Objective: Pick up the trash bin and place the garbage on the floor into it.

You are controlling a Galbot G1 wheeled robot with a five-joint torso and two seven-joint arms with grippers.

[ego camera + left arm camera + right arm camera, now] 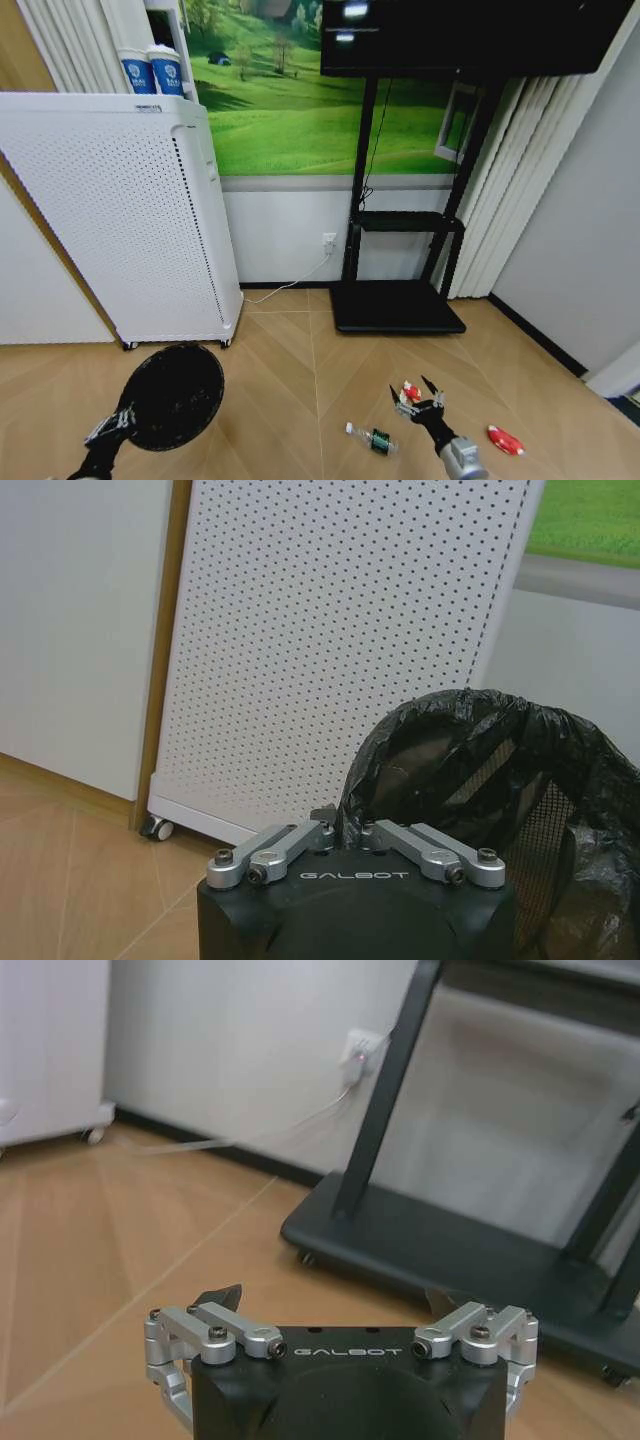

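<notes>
Trash bin (175, 393), black mesh with a black liner: one. Garbage on the floor (290, 360): three pieces, namely one clear bottle (371, 438) with a green label, one red-and-white wrapper (410, 391), one red scrap (505, 440). White perforated box (110, 210) on casters: one. Black stand (398, 300): one. Blue-printed cups (152, 68): two. Grippers: two, left gripper (112, 424) and right gripper (417, 393).

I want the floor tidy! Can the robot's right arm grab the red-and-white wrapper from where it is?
Probably yes. The right gripper hangs open right beside the red-and-white wrapper, with the clear bottle close by. The left gripper is busy holding the trash bin.
</notes>
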